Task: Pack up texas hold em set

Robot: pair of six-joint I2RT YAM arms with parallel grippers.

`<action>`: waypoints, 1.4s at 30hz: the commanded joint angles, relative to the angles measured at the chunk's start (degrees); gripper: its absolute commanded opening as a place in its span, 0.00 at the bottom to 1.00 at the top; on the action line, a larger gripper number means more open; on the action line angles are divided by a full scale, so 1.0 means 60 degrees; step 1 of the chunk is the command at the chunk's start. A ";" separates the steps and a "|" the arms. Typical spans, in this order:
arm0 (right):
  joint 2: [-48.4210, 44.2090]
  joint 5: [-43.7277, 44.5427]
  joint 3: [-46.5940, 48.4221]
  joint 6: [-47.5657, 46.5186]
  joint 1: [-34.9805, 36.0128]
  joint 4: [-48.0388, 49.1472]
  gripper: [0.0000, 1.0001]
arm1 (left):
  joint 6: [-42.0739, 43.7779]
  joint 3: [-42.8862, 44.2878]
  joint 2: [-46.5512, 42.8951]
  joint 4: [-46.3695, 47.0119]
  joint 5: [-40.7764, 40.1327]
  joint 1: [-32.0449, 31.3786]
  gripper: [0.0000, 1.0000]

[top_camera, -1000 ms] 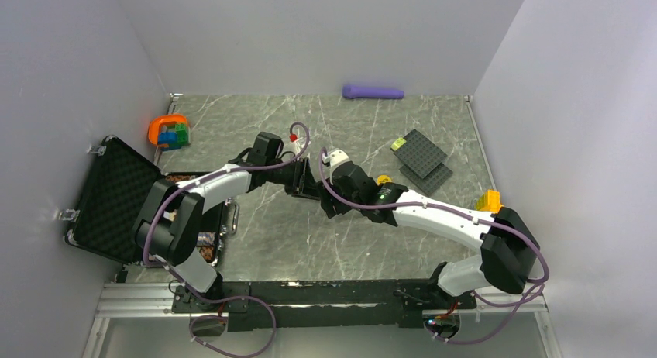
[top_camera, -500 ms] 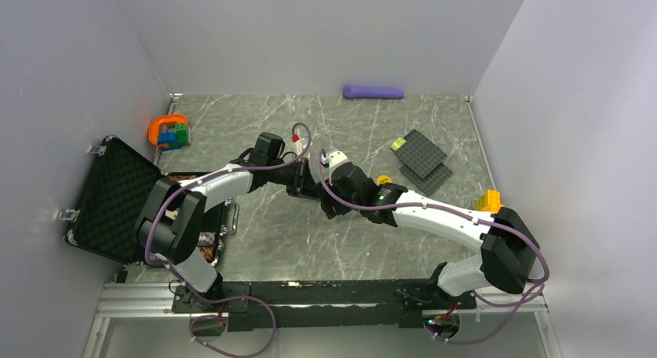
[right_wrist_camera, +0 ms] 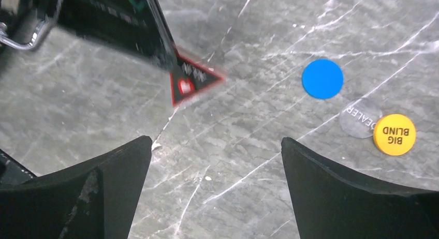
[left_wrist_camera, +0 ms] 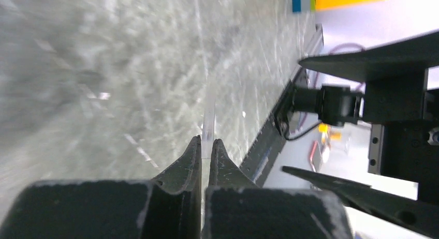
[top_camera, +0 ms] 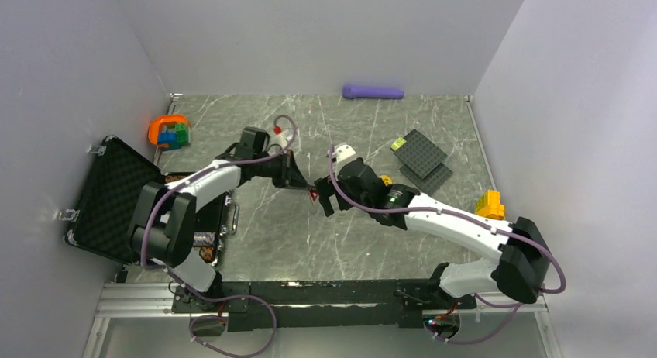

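Dark red triangle card (right_wrist_camera: 194, 81) sits mid-table, pinched by 1 corner in left gripper (left_wrist_camera: 205, 140), jaws nearly shut. Right gripper (right_wrist_camera: 215, 140) gapes wide, empty. Thin grip cld slip en route to black foam-lined case (top_camera: 108, 195), or card cld catch its rim.

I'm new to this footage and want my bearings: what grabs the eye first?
The dark red triangle pinched in the left jaws at centre stands out first, with the right jaws open close by. Nearby lie a blue disc and a yellow BIG BLIND disc. The black case lies open at far left.
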 commanded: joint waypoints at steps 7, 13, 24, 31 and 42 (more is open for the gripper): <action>-0.1864 0.0754 -0.0365 -0.0533 -0.0089 0.0360 1.00 | 0.0700 -0.1079 -0.2673 -0.0337 -0.0715 0.4180 0.00; -0.2648 0.0341 -0.1060 -0.0925 -0.0500 0.0948 1.00 | 0.0576 -0.2603 -0.4709 -0.0500 -0.1097 0.7472 0.00; -0.2926 -0.0799 -0.1131 -0.1316 -0.1066 0.1203 1.00 | -0.0828 -0.4687 -0.7536 -0.0031 -0.2306 1.1962 0.00; -0.3064 -0.0977 -0.0896 -0.1242 -0.1070 0.1086 1.00 | -0.1812 -0.5810 -0.8287 0.0640 -0.2519 1.3360 0.00; -0.3049 -0.0939 -0.0631 -0.0755 -0.1060 0.0618 1.00 | -0.1862 -0.5665 -0.6681 0.1054 -0.1666 1.4246 0.00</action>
